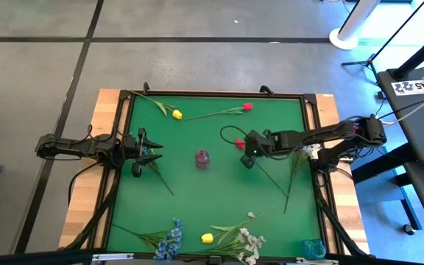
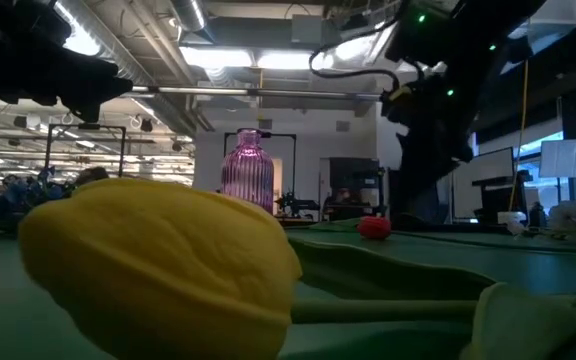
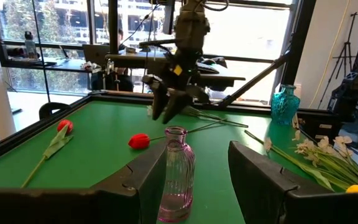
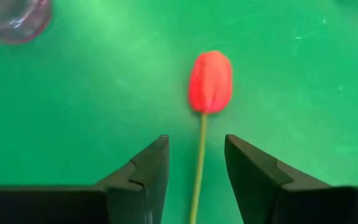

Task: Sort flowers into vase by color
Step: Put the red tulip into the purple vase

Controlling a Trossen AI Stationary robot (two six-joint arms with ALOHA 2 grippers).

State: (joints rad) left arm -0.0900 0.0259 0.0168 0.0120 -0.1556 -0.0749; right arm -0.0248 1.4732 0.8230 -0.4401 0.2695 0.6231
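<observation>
Green mat (image 1: 197, 206) carried scattered flowers. Pink vase (image 1: 202, 158) stood upright at centre. Right gripper (image 4: 196, 163), fingers parted, straddled the stem of a red tulip (image 4: 210, 81) lying flat, ungrasped. Left gripper (image 1: 155, 153) waited part open.

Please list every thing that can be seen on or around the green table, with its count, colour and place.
vase: one, pink glass, mat centre
teal vase: one, near right corner
red flowers: two; one at far edge, one on the mat between the right jaws
yellow flowers: two; one far left, one near edge
blue flowers: two sprays; one near edge, one under the left gripper
white flowers: two sprays; one near edge, one at right edge under the right arm
left gripper: open, left of the pink vase
right gripper: open, astride the red flower's stem
</observation>
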